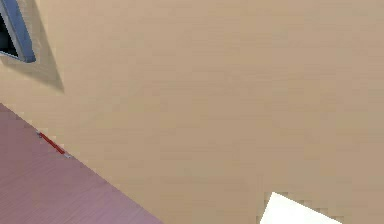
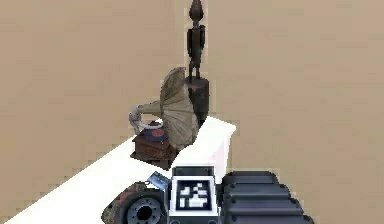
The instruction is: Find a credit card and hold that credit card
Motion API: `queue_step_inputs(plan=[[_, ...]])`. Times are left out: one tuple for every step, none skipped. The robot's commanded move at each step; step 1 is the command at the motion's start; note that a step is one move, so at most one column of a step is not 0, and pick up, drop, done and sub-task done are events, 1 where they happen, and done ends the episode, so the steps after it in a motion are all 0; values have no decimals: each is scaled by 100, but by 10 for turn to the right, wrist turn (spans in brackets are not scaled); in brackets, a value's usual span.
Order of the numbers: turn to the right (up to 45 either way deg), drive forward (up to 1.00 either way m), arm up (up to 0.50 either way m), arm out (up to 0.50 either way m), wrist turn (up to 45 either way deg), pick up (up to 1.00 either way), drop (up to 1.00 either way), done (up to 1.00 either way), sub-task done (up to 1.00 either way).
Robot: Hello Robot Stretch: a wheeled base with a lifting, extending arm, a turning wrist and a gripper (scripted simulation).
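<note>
In the arm side view my gripper (image 2: 138, 208) shows as a dark round body at the bottom edge, left of a white marker square (image 2: 195, 196) and the dark ribbed arm (image 2: 262, 200). It sits low over the white tabletop (image 2: 90, 185). A small grey-blue flat piece (image 2: 158, 180) shows right at the gripper's body; I cannot tell what it is. The gripper's far end is hard to make out, so I cannot tell whether it holds anything.
On the white table stand a brown gramophone (image 2: 165, 125) with a large horn and, behind it, a tall dark statue (image 2: 196, 55). Beige walls surround it. The forward view has purple floor (image 1: 50, 190), a small red object (image 1: 52, 143), a dark frame (image 1: 15, 35) and a white corner (image 1: 300, 210).
</note>
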Motion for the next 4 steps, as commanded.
queue_step_inputs(plan=[[0, 0, 0, 18, 0, 0, 0, 0, 0], [0, 0, 0, 0, 450, 0, 0, 0, 0], [0, 0, 0, 0, 450, 0, 0, 0, 0], [0, 0, 0, 0, 450, 0, 0, 0, 0]])
